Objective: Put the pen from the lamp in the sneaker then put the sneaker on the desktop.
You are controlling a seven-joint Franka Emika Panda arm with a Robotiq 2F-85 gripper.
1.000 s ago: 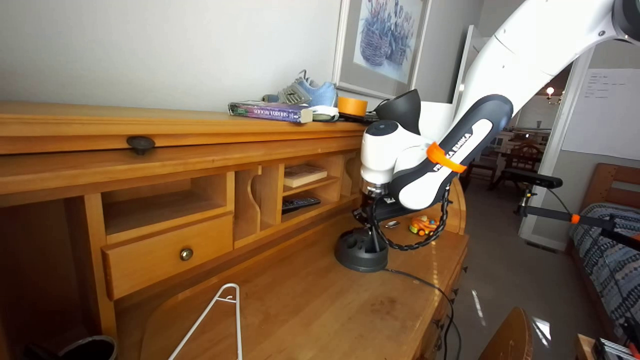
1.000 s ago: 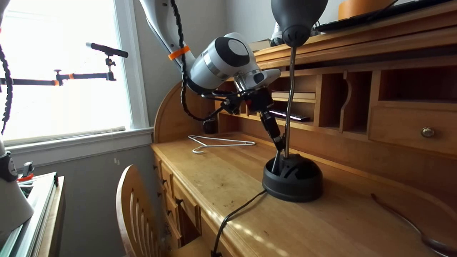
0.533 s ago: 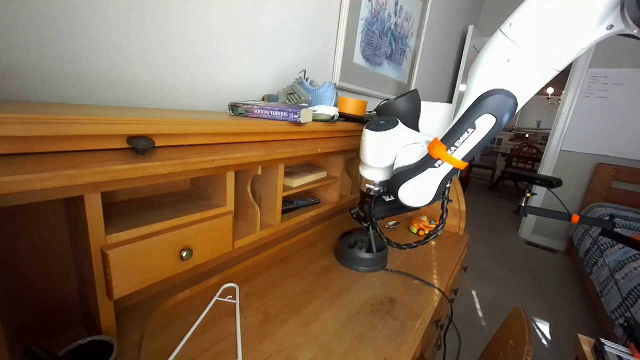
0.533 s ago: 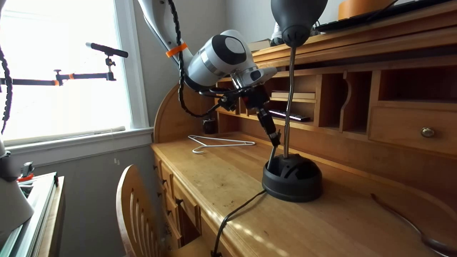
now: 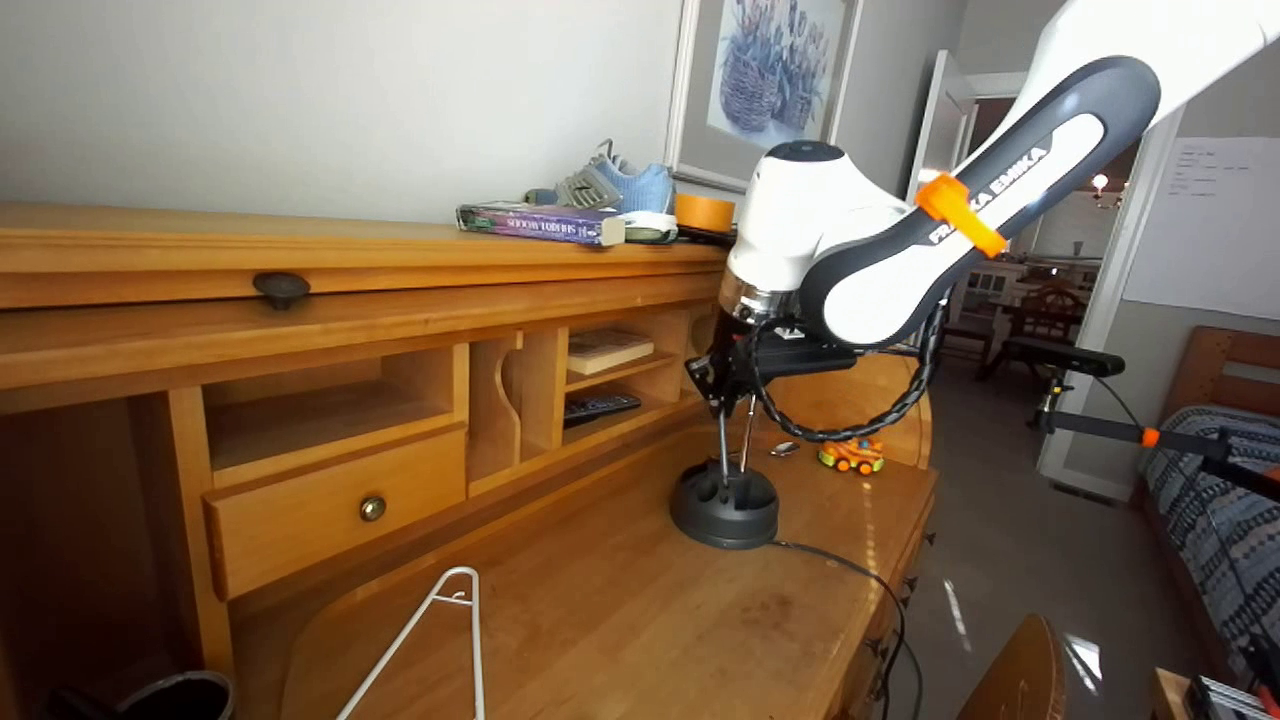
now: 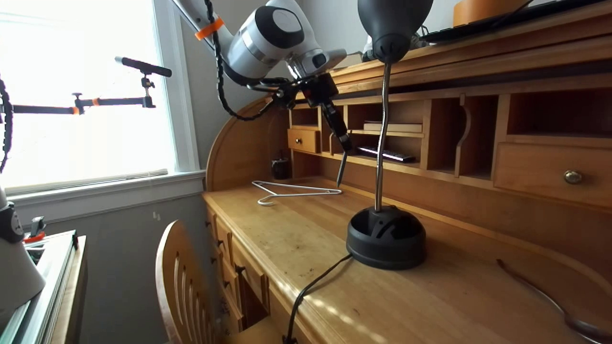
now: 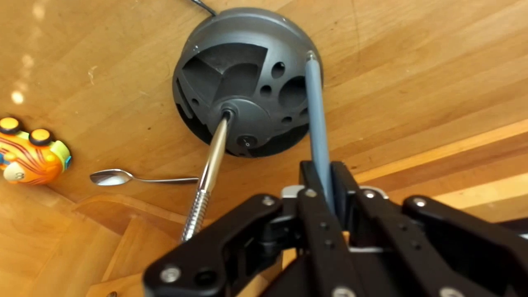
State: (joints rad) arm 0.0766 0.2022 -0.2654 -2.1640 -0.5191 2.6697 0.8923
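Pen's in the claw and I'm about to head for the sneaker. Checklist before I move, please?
1. Pen gripped: ok, the claw is shut on it.
2. Pen out of the lamp base: ok, an exterior view shows them apart.
3. Claw apart from the lamp neck: ok, a gap shows between them in an exterior view.
4. Sneaker located: ok, on the upper shelf.
5. Sneaker's opening ready for the pen: cannot tell, it does not show clearly.
6. Front approach to the sneaker unobstructed: not ok, a book lies partly in front; coming from above is probably safer.
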